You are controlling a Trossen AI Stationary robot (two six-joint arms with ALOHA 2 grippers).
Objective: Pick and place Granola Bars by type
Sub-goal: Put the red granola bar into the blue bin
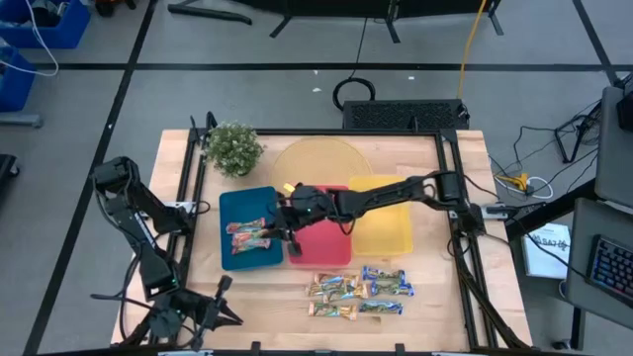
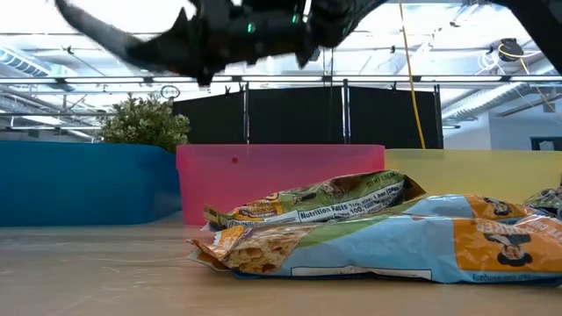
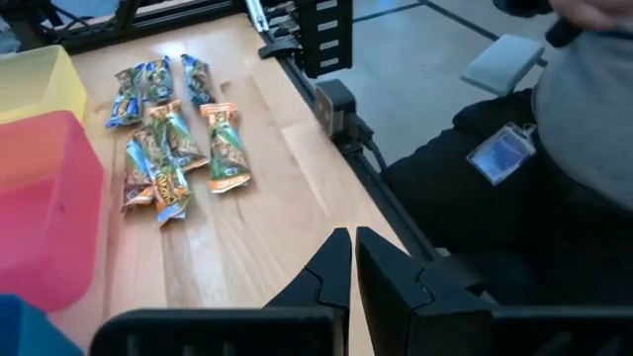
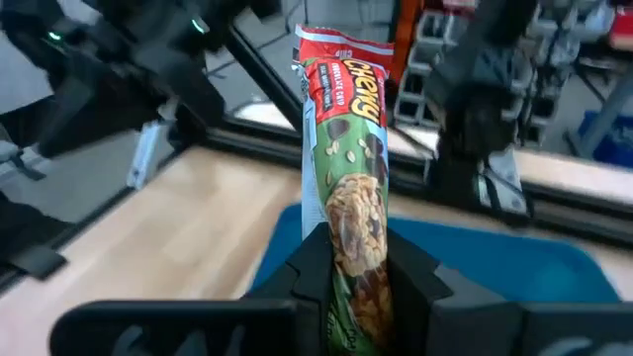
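Red-green bar (image 4: 348, 188) clamped upright in right gripper (image 4: 358, 277), over blue tray (image 1: 249, 229) holding same type. Left gripper (image 3: 353, 259) closed, empty, parked at table edge.

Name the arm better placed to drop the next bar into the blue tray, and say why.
Right. Its gripper is shut on a red-green bar and hangs over the blue tray, where bars already lie. The left gripper sits shut and empty near the table's front edge.
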